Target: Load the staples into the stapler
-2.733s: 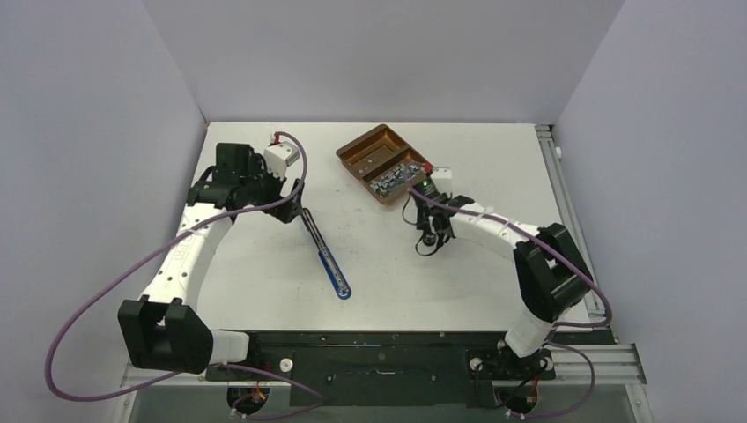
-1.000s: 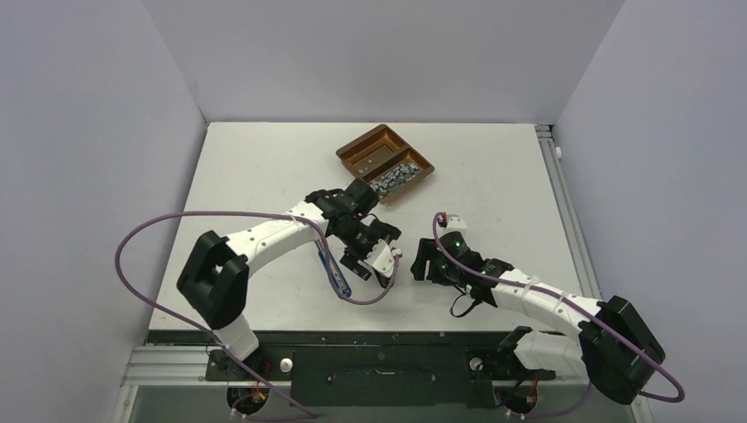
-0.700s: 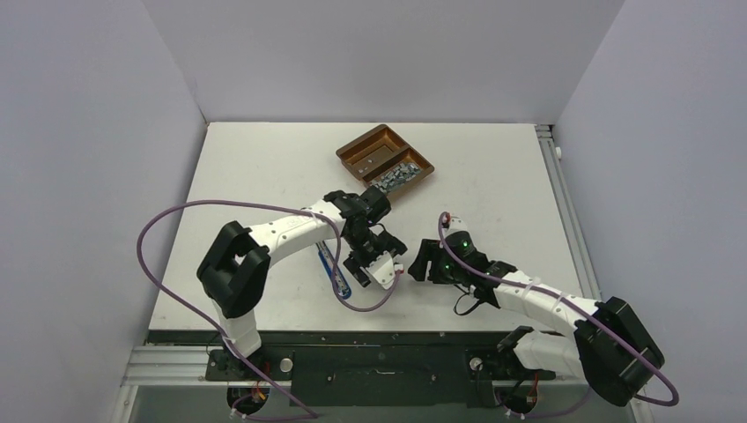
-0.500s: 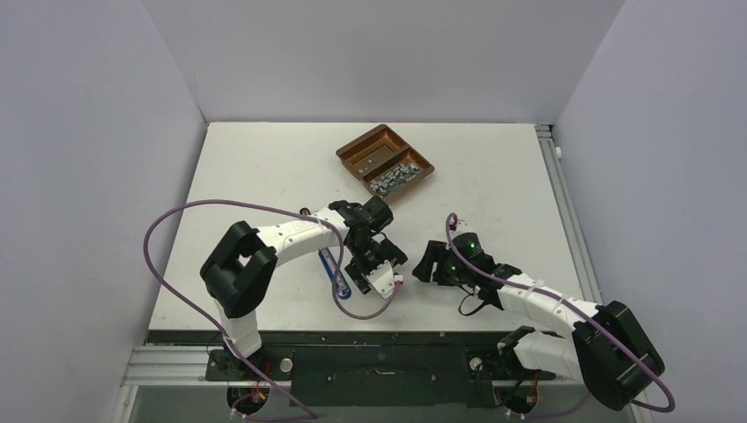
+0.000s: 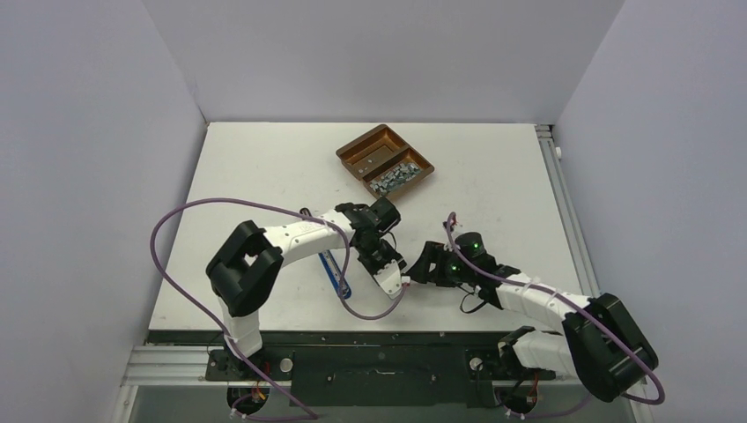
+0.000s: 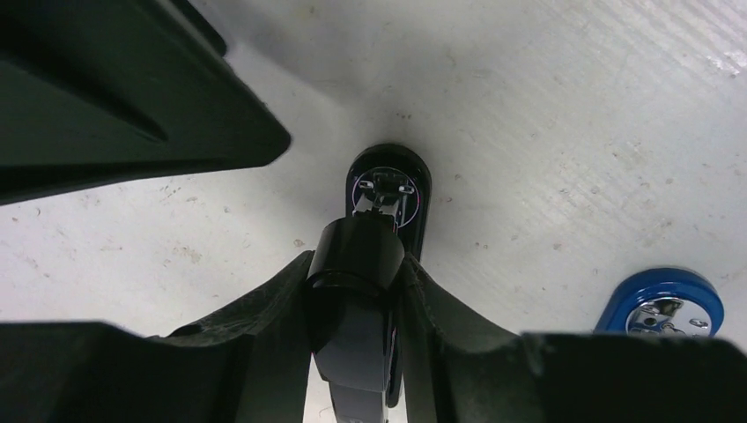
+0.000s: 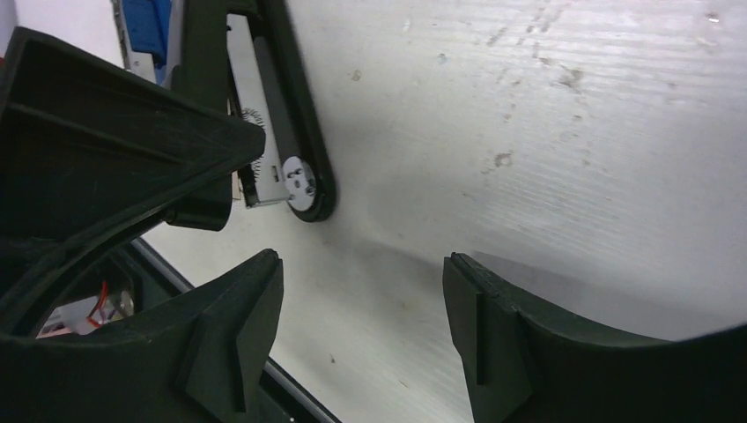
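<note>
Table [image 5: 264,167]: white, scuffed.
Tray [image 5: 360,141]: brown, two compartments, slanted at the table's far middle.
Walls [image 5: 379,53]: pale grey, on three sides.

The white bench [image 5: 264,167] is scuffed and speckled beneath both pincers. A stapler [image 5: 336,275] lies on it at the left pincer [image 6: 357,264]. Its black end [image 6: 388,187] rests on the surface just ahead of that pincer's tips. The end of a separate blue tool [image 6: 661,304] lies flat off to the right in that wrist view, apart from the black one. The black end also lies just ahead and to the left of the right pincer [image 7: 361,264]. A brown tray [image 5: 359,141] sits well beyond both pincers, apart from the stapler.
</note>
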{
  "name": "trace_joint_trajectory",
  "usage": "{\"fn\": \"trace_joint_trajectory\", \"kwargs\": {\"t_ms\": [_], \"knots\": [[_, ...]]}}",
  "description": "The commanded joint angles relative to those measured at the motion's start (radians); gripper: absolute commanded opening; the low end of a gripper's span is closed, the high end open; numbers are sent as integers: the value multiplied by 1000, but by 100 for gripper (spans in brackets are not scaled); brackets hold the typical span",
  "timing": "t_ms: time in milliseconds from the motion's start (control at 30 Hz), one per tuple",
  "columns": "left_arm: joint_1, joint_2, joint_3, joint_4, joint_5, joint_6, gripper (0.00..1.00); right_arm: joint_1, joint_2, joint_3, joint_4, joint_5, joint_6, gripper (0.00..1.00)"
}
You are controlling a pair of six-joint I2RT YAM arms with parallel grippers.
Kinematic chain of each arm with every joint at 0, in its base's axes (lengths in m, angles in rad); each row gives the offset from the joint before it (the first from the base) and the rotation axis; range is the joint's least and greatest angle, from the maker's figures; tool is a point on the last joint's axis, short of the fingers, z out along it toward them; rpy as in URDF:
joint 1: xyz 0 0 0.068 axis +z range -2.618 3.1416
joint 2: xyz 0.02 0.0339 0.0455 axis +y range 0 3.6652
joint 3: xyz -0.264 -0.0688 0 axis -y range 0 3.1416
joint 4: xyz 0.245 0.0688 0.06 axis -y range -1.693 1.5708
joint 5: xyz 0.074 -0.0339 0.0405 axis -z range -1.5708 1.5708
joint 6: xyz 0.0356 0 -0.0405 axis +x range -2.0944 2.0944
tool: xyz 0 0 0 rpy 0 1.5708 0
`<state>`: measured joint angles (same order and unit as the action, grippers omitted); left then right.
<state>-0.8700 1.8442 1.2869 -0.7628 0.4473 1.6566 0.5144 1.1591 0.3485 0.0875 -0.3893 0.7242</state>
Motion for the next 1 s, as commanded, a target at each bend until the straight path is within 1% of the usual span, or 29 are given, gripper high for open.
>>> {"fn": "trace_joint_trajectory", "kwargs": {"t_ms": [0, 100, 167, 267, 400, 600, 733, 867, 900, 967], "knots": [[-7, -41, 75, -2, 7, -48, 12, -10, 79, 13, 180, -186, 3, 66], [-6, -63, 83, -1, 17, -86, 12, -10, 132, 34, 229, -260, 1, 66], [-5, -86, 76, 1, 25, -96, 12, -10, 159, 50, 238, -284, -6, 63], [-3, -132, 56, 8, 37, -97, 12, -10, 185, 67, 247, -299, -7, 59], [-3, -167, 49, 6, 50, -112, 12, -2, 203, 91, 257, -303, -7, 57], [2, -208, 49, -17, 81, -123, 12, 16, 221, 139, 170, -233, -48, 57], [11, -238, 41, -26, 97, -137, 11, 23, 248, 157, 132, -210, -61, 53], [31, -259, 33, -49, 113, -139, 11, 45, 236, 215, -26, -111, -130, 50], [38, -262, 35, -55, 123, -143, 11, 61, 215, 230, -71, -60, -153, 51], [53, -264, 39, -67, 142, -157, 11, 104, 154, 257, -157, 41, -188, 58]]}}
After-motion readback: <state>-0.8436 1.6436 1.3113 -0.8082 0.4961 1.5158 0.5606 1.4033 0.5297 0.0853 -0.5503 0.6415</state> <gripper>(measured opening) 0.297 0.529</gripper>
